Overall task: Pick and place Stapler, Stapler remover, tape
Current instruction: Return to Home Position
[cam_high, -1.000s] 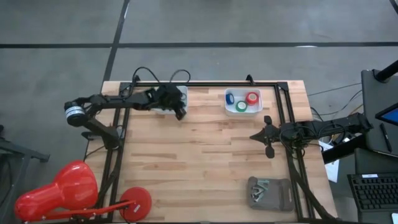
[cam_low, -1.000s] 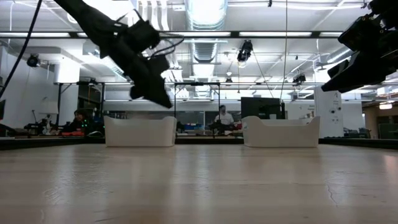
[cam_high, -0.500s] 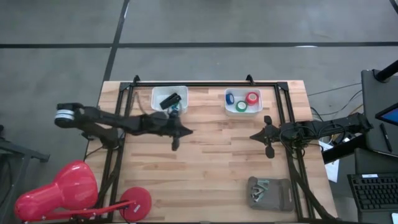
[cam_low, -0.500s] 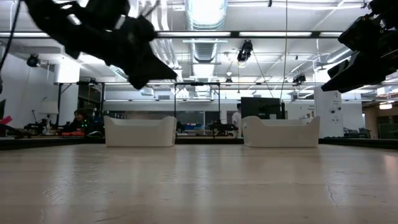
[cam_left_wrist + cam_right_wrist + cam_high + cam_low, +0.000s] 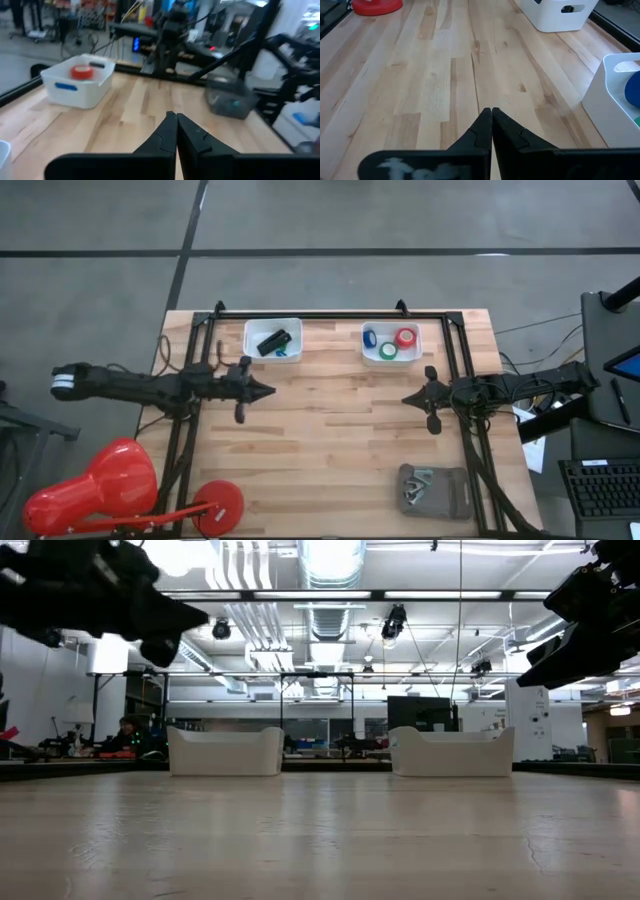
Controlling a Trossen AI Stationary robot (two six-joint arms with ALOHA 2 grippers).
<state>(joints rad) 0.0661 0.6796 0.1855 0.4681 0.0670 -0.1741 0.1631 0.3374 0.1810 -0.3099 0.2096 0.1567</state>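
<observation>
The black stapler (image 5: 273, 341) lies in the left white bin (image 5: 252, 330) at the table's far edge, with a small blue thing (image 5: 283, 354) beside it. The red tape (image 5: 405, 337), blue tape (image 5: 370, 338) and green tape (image 5: 388, 351) lie in the right white bin (image 5: 414, 356). My left gripper (image 5: 268, 391) hovers shut above the table, just near of the left bin, and its wrist view shows the fingertips together (image 5: 176, 118). My right gripper (image 5: 407, 399) hovers shut by the table's right side, near of the tape bin, with its tips closed in its wrist view (image 5: 491, 111).
A grey fabric pouch (image 5: 433, 490) lies at the near right corner. A red lamp base (image 5: 217, 505) and its red head (image 5: 90, 485) sit at the near left corner, the base on the table and the head out over the left edge. A black frame rail (image 5: 330, 314) runs round the table. Bare wood (image 5: 340, 430) lies between the two arms.
My left gripper has drawn back from above the left bin toward the table's near edge, then toward the left edge, and risen in the low view. With the arm gone, the stapler shows lying in the left bin. The right arm has kept still.
</observation>
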